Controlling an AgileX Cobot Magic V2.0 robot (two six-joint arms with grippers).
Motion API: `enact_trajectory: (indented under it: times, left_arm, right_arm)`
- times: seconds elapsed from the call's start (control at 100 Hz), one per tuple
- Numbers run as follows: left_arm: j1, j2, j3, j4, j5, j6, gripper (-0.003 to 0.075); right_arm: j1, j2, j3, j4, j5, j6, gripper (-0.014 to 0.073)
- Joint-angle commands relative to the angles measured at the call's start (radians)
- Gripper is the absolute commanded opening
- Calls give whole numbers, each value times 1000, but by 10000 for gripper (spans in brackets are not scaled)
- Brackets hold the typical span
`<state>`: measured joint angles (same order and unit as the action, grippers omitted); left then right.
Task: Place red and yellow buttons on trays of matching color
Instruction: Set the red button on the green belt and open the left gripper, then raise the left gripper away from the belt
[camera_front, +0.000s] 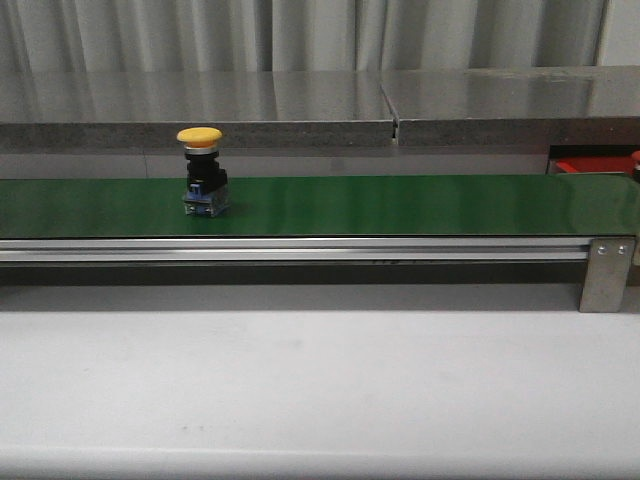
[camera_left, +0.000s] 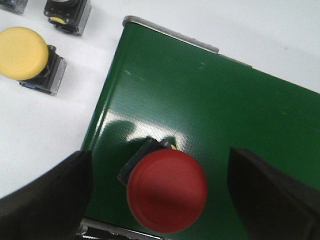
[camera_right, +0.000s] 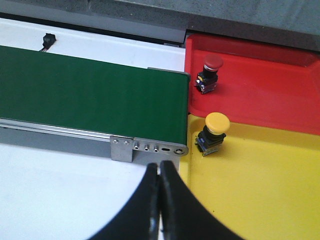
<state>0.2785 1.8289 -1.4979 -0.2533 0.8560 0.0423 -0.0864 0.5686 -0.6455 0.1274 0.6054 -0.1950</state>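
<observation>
Red tray (camera_right: 260, 90): holds one red button (camera_right: 210, 72), upright. Judged done for that piece.
Yellow tray (camera_right: 260, 195): holds one yellow button (camera_right: 214, 132), upright, near the tray's edge beside the belt end. Judged done for that piece.
Belt (camera_front: 400, 205): in the front view a yellow-capped button (camera_front: 203, 170) stands upright on it, at about 10 o'clock from frame centre. Not yet sorted.
Belt, left wrist view: a second red button (camera_left: 166, 190) sits on the green surface near the belt's end. Not yet sorted.
Supply: beside the belt end, on the white table (camera_left: 45, 125), lies another yellow button (camera_left: 27, 57); parts of two more units (camera_left: 67, 12) show at the frame edge, colour not clear.
Left gripper (camera_left: 160, 200): jaws wide apart, holding nothing. The red button sits between the two fingers (camera_left: 45, 200), no contact visible.
Right gripper (camera_right: 160, 200): fingers pressed together, nothing between them. It hangs over the white table near the belt's end bracket (camera_right: 145, 147); the yellow button in the tray lies at about 1 o'clock from the fingertips, apart.
Remaining: at least two belt buttons and the table supply, by this estimate.
</observation>
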Motion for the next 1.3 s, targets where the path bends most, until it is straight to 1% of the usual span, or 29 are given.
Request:
enact_trajectory:
  times: [0.0,0.08,0.13,0.2,0.24,0.25,0.27,0.32,0.34,0.39,0.41,0.46,0.67,1.0,1.17,1.29]
  left_arm:
    - [-6,-80,-29,-25,-32,-2,565]
    - [-6,-111,-29,-25,-34,0,526]
    - [-6,-136,-29,-25,-34,9,489]
    - [-8,-171,-29,-40,-26,50,402]
    - [-14,-193,-29,-60,-13,73,326]
    - [-16,-196,-29,-67,-10,80,296]
    - [-18,-205,-29,-72,-3,86,267]
    - [-33,-226,-29,-83,13,94,143]
    - [-38,-234,-29,-85,18,96,113]
    - [-62,-252,-29,-85,20,111,2]
    - [-68,-257,-27,-85,20,114,-22]
    - [-95,-276,-26,-81,20,131,-20]
    - [-194,-345,-19,-51,18,131,-20]
    - [-365,-474,84,-23,-20,125,-20]
    - [-406,-557,184,-17,-78,121,-20]
    - [-408,-618,260,-17,-105,121,-20]
  right_arm:
    - [-1,-1,-25,3,-68,-1,-118]
    - [-1,-1,-25,3,-68,-1,-118]
    - [-1,-1,-25,3,-68,-1,-118]
    - [-1,-1,-25,3,-68,-1,-118]
    - [-1,-1,-25,3,-68,-1,-118]
    - [-1,-1,-25,3,-70,-1,-118]
    - [-1,-1,-25,3,-70,-1,-118]
    - [-1,-1,-25,3,-72,-1,-118]
    - [-1,-1,-25,3,-74,-1,-118]
    - [-1,-1,-25,3,-76,-1,-118]
    - [-1,-1,-25,3,-76,-1,-118]
    - [-1,-1,-25,3,-76,-1,-118]
    - [-1,-1,-25,3,-76,-1,-118]
    - [-1,-1,-25,3,-76,-1,-118]
    - [-1,-1,-25,3,-76,-1,-118]
    - [-1,-1,-25,3,-76,-1,-118]
